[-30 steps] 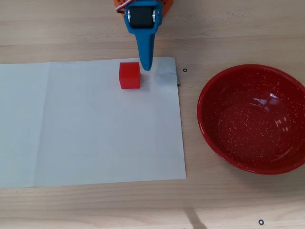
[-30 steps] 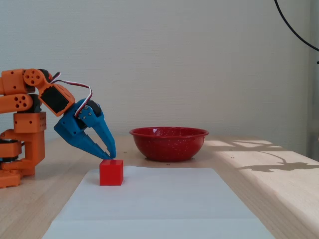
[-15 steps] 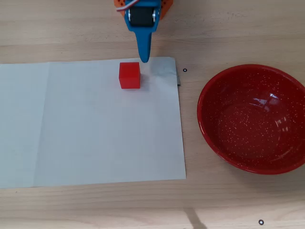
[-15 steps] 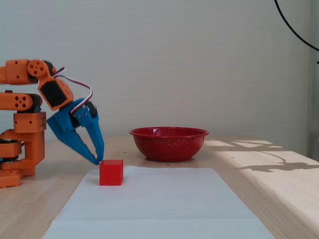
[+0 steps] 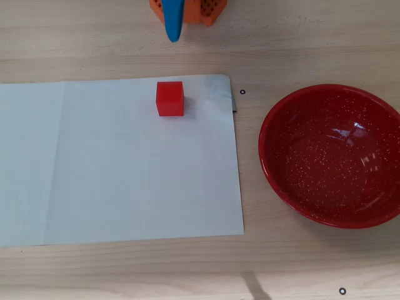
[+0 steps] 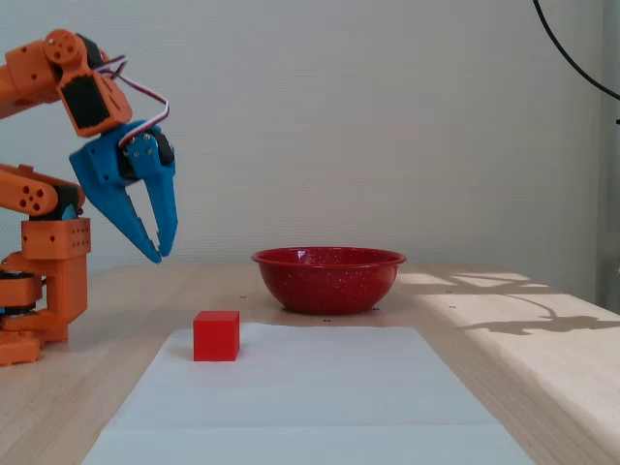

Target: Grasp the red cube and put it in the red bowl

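End effector point(image 6: 158, 254) empty; nothing legible.

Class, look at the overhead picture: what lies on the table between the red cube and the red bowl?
In the overhead view, only the white paper sheet under the red cube, then bare wooden table with a small black dot, before the red bowl.

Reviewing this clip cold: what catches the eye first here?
The large red bowl on the bare wood at the overhead view's right, empty. Then the small red cube on the white paper, and the blue gripper hanging above the table in the fixed view, holding nothing.
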You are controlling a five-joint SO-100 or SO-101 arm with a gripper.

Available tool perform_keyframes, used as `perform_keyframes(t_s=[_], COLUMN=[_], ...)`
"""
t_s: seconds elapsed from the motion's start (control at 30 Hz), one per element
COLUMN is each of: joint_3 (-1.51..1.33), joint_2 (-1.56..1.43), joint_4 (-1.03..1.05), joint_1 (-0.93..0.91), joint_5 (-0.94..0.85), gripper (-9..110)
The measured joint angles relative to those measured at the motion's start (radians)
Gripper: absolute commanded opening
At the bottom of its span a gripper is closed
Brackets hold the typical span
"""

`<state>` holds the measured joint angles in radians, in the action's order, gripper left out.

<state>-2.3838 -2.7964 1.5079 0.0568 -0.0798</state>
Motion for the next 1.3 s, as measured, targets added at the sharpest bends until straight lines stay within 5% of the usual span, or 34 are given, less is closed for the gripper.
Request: perform_keyframes(t_s=[0.27,0.87,1.3], joint_3=[0.219,0.302,0.252], joint_2=[0.124,0.391,0.561], joint_4=[0.158,0.238,0.087], joint_1=[-0.002,0.114,0.112], joint_5=[0.13,0.224,0.227], gripper=[0,45,59])
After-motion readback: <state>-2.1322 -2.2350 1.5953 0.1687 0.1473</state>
